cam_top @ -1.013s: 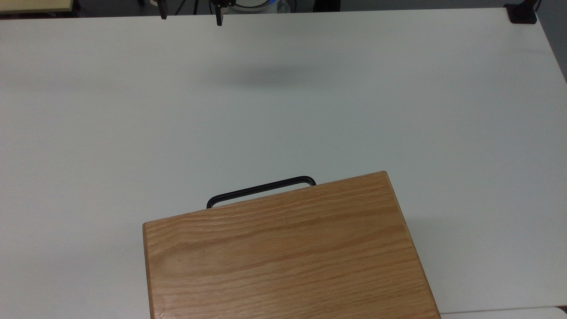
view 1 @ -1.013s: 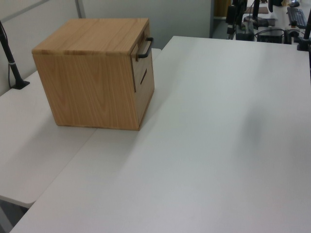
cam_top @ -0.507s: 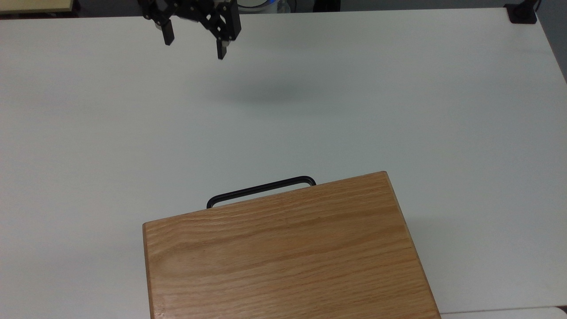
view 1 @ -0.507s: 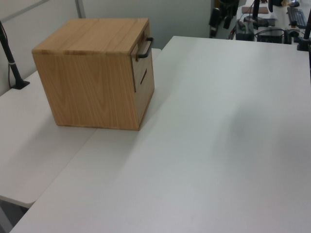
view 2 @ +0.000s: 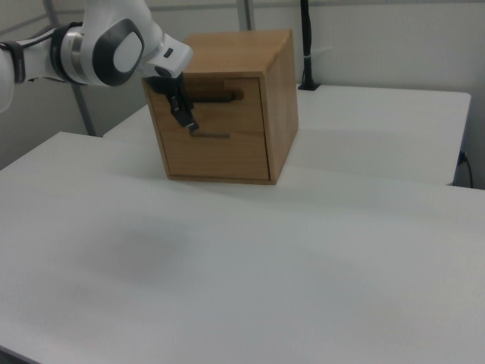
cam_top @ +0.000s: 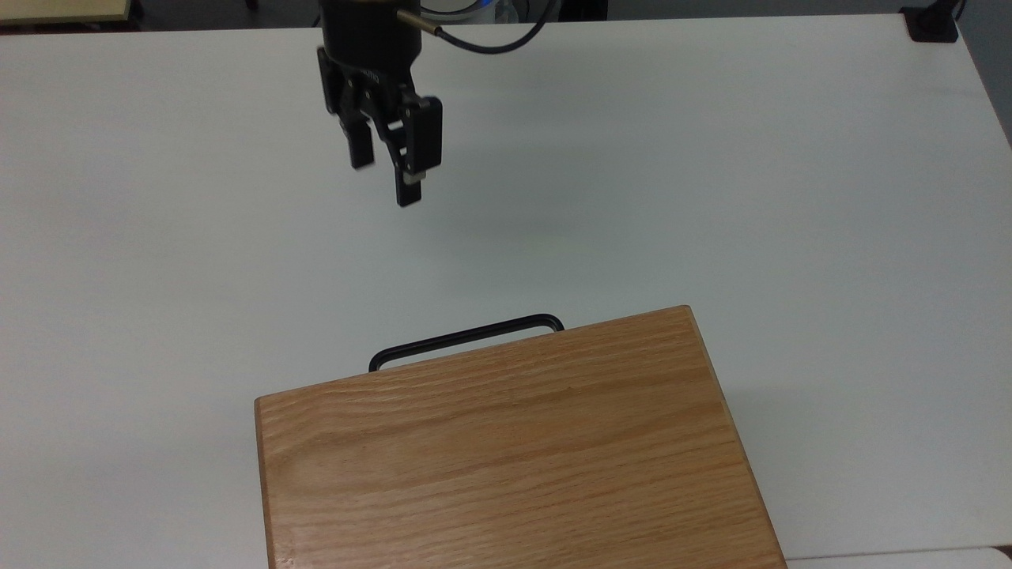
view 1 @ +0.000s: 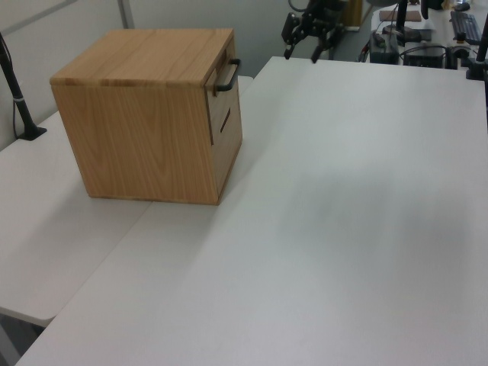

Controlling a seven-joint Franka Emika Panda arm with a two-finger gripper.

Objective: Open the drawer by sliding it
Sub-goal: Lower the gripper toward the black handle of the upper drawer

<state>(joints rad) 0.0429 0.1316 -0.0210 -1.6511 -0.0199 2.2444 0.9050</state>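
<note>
White tabletop (cam_top: 791, 197) carries wooden box casing (cam_top: 506, 458) at top view's lower centre. Drawer (view 2: 223, 106) fully seated in casing, front panel flush; black handle (cam_top: 466, 338) projects toward arm, clear for grasp. Gripper (cam_top: 387, 178) hangs above tabletop, well apart from handle, fingers parted, holding nothing. Judgement: approach phase; parted fingers suit straddling bar.

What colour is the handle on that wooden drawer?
Black; the handle shows best in the top view.
</note>
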